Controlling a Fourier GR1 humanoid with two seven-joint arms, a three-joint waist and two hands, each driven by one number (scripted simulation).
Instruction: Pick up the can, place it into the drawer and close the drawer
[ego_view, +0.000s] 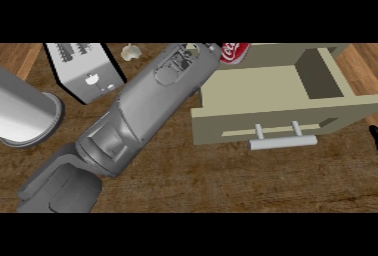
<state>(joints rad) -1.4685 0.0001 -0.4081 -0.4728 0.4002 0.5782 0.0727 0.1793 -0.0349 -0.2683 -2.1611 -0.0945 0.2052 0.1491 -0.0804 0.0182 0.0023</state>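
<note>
Progress, judged: about midway. The can isn't in the drawer yet, so the drop-in and the close are left to do.

L to R:
- Pot (26, 117): shiny steel cylinder.
- Toaster (85, 72): boxy metal w/ a slotted top.
- Left forearm (140, 115): smooth grey shell, running diagonally from near-left to far.
- Left hand (210, 50): beside the can, mostly hidden, holding it.
- Can (235, 51): glossy red w/ white lettering, far side, held over the drawer's far-left corner.
- Drawer (273, 125): open, a matte beige box w/ a pale bar handle (284, 141).
- Right hand (373, 136): black sliver at the R edge; state can't be told.
- Counter (221, 180): brown wood grain.
</note>
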